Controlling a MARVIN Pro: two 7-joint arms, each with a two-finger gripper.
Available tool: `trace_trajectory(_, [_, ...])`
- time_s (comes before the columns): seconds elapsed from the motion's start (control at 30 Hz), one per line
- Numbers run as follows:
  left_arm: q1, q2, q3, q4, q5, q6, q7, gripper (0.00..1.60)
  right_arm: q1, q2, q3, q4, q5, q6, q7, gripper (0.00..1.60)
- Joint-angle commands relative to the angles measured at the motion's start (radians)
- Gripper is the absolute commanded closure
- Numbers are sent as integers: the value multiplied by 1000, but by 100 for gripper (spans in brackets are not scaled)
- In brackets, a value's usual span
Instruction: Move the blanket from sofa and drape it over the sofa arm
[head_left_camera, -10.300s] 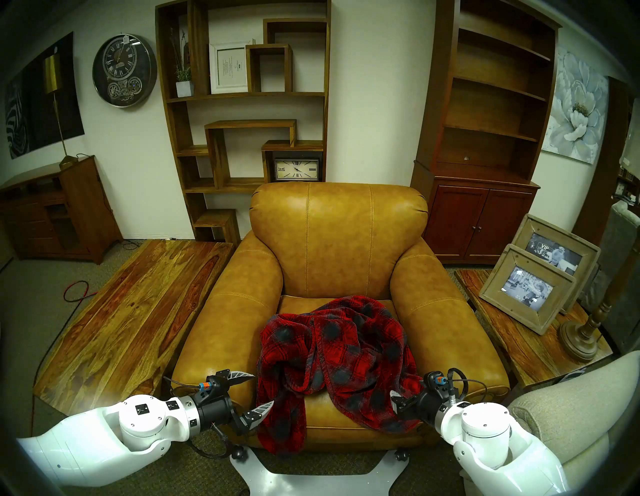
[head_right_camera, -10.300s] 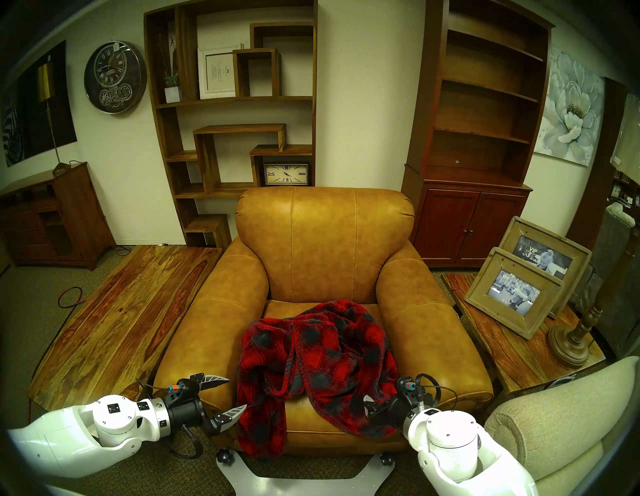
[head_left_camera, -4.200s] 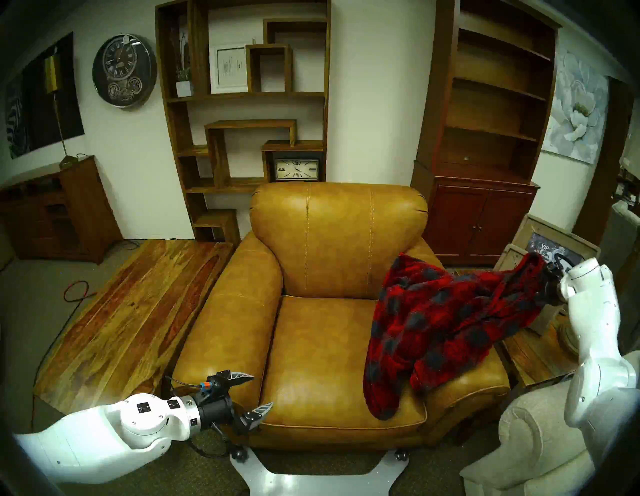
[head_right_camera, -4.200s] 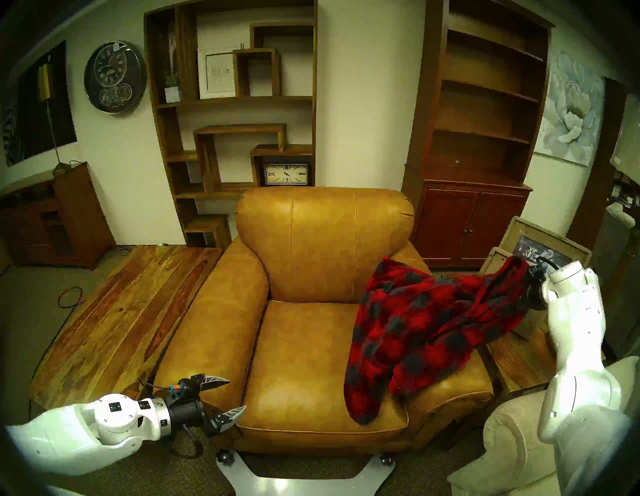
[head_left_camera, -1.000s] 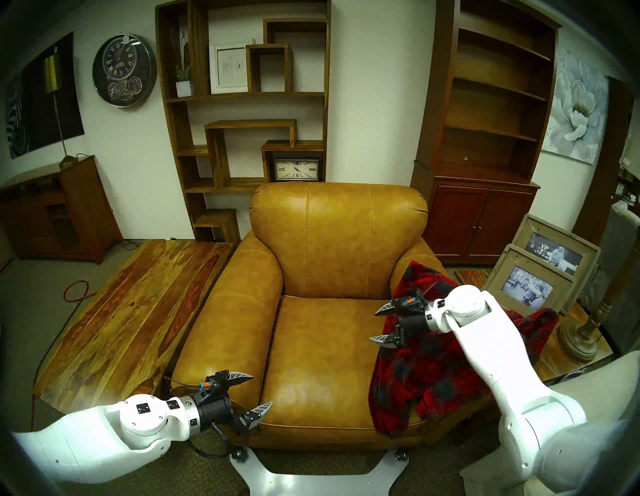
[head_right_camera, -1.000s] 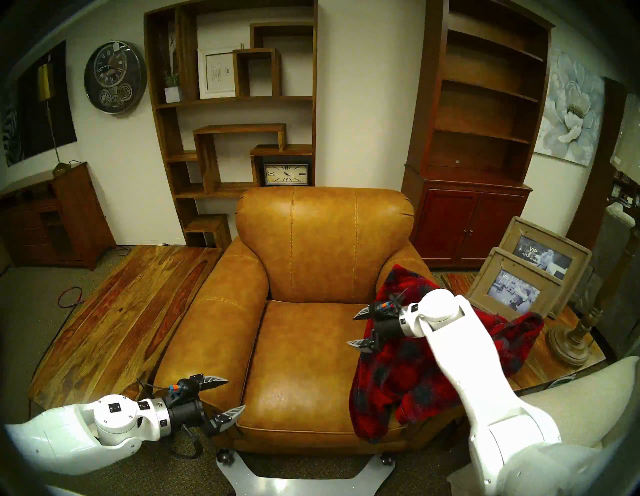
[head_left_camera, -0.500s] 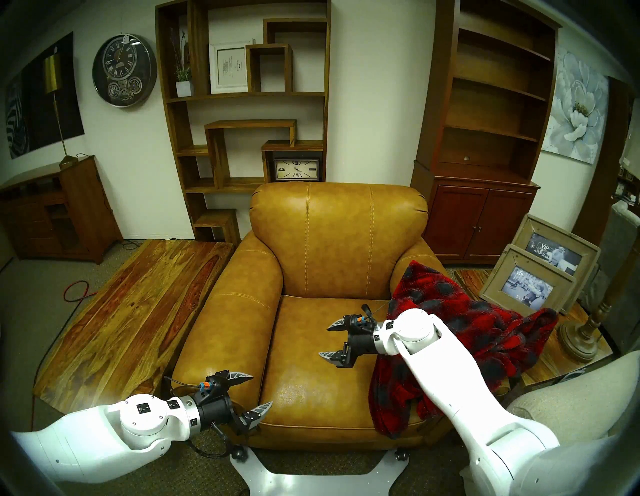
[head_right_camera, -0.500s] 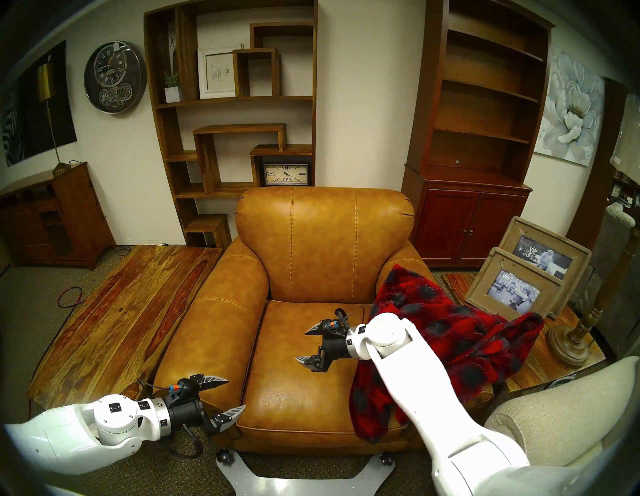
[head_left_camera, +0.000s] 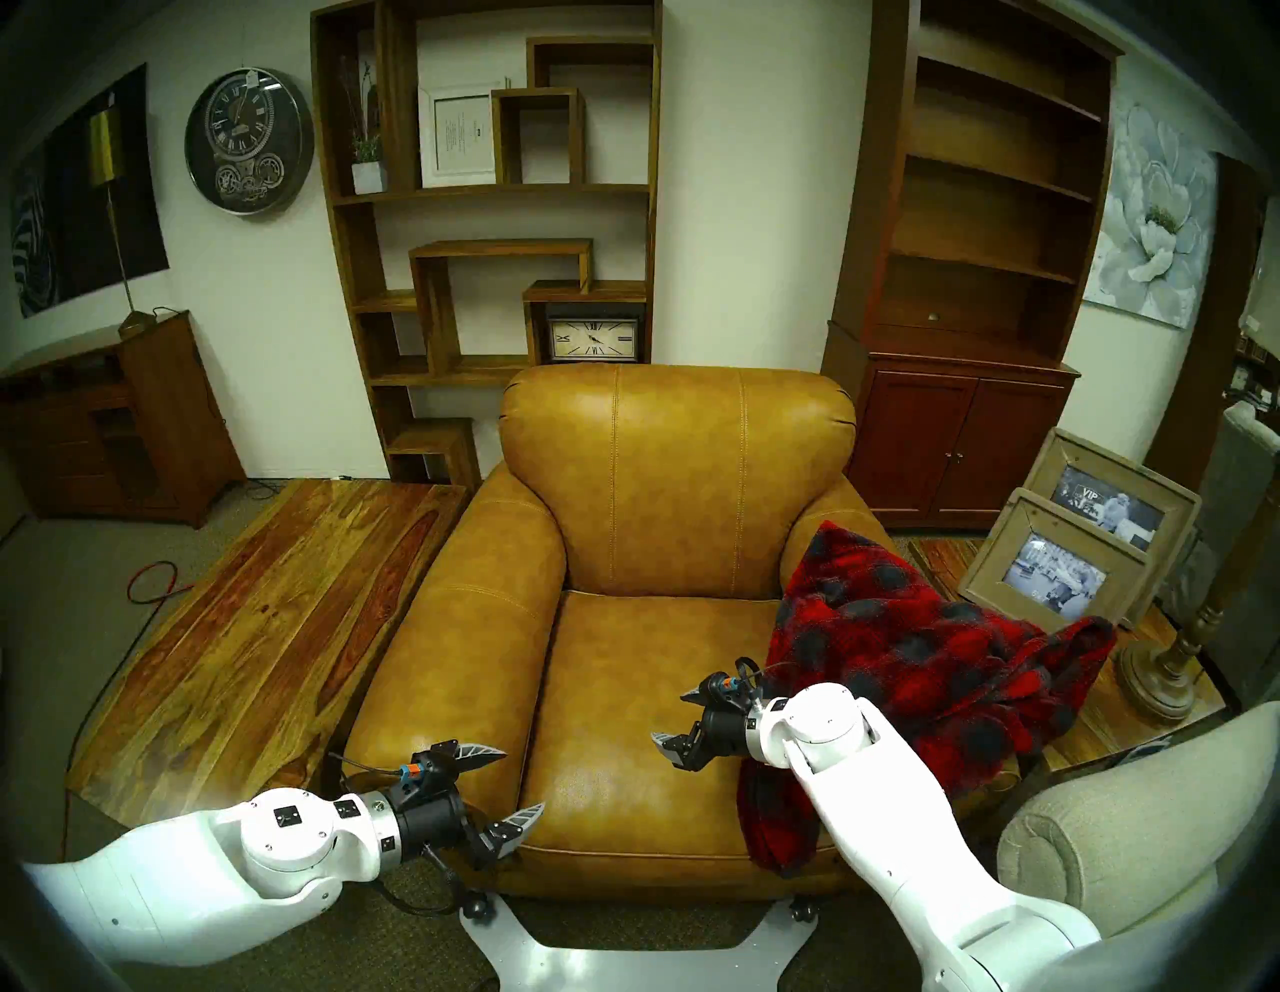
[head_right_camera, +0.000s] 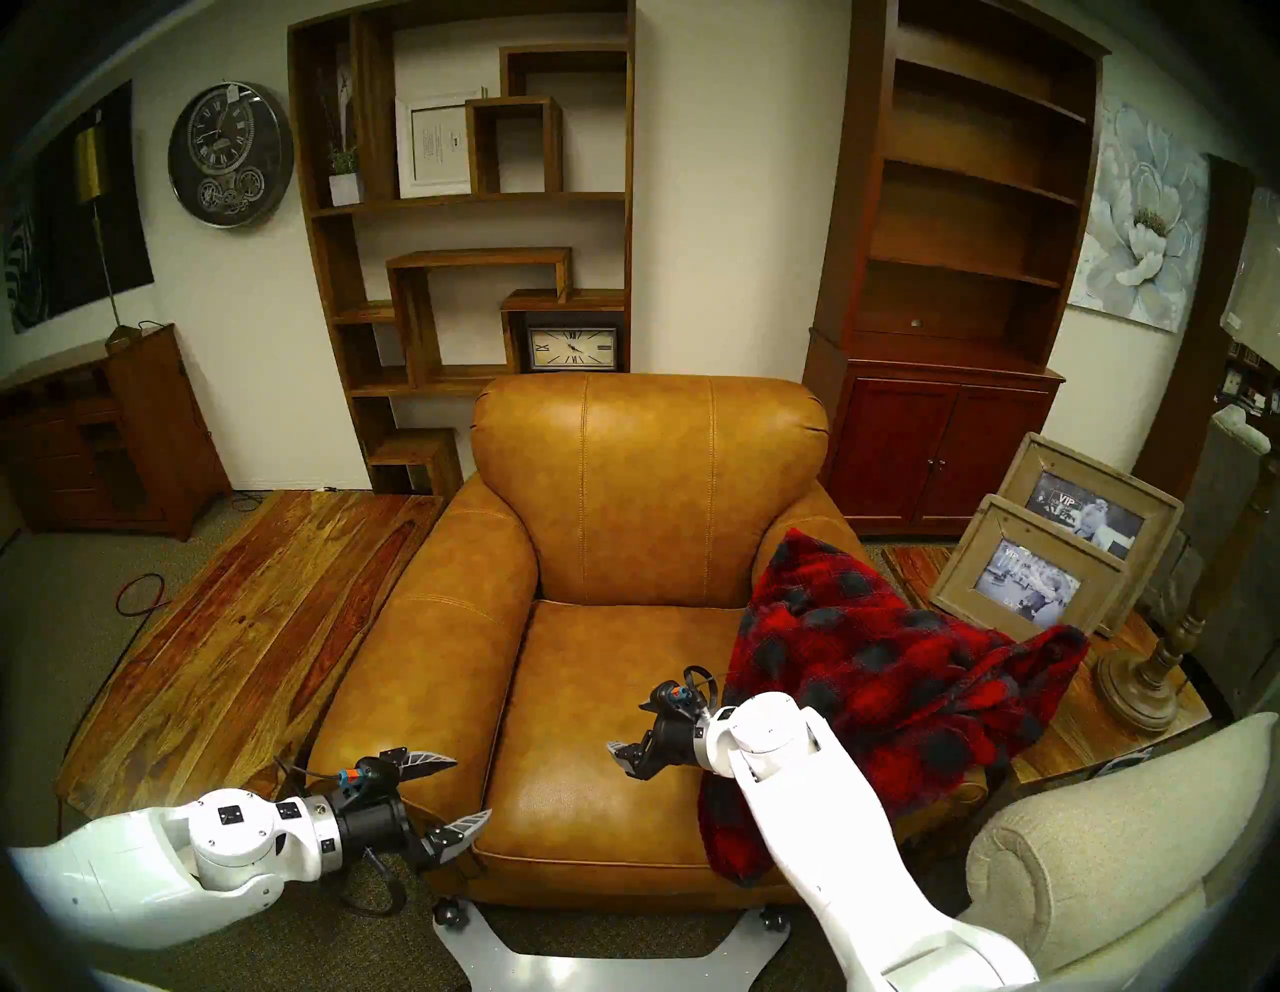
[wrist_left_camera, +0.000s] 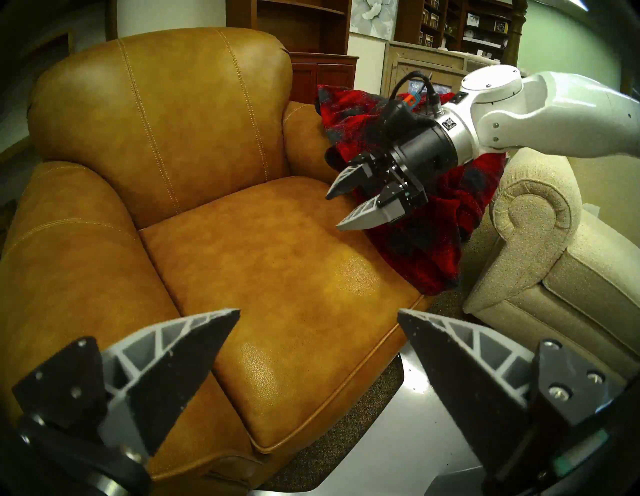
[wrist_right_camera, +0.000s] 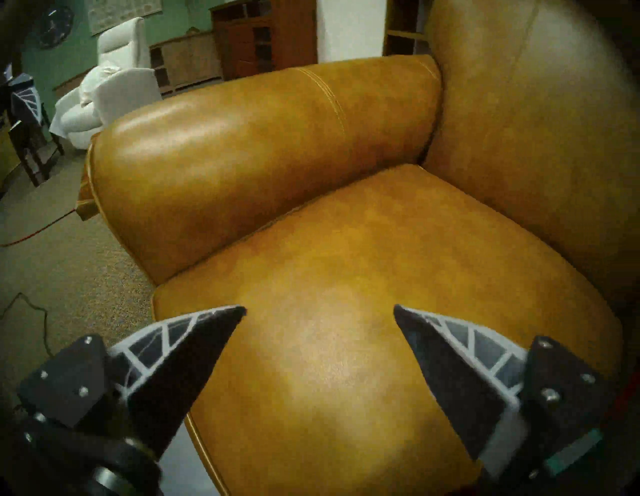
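Observation:
The red-and-black plaid blanket (head_left_camera: 921, 658) lies draped over the tan leather sofa's (head_left_camera: 679, 485) right sofa arm (head_left_camera: 831, 512). One end hangs to the seat's front right corner, the other spills onto the side table. It also shows in the left wrist view (wrist_left_camera: 426, 249). My right gripper (head_left_camera: 667, 716) is open and empty, hovering over the bare seat just left of the blanket, also seen in the right wrist view (wrist_right_camera: 319, 307). My left gripper (head_left_camera: 526, 778) is open and empty at the seat's front left corner.
A beige fabric seat with a scroll arm (head_left_camera: 1108, 831) stands close on the right. A side table holds two picture frames (head_left_camera: 1060, 575) and a lamp base (head_left_camera: 1157, 679). A low wooden table (head_left_camera: 263, 623) is on the left. My base plate (head_left_camera: 623, 956) sits before the sofa.
The blanket went from the seat onto the right sofa arm and was let go. In the last second my open right gripper drew back from it, nearer, over the seat. Left arm still.

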Motion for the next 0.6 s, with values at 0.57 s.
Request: trace_trajectory(0.57, [-7, 1, 6, -7, -3, -3, 2, 0, -178, -157, 82, -194, 62, -4, -334, 0])
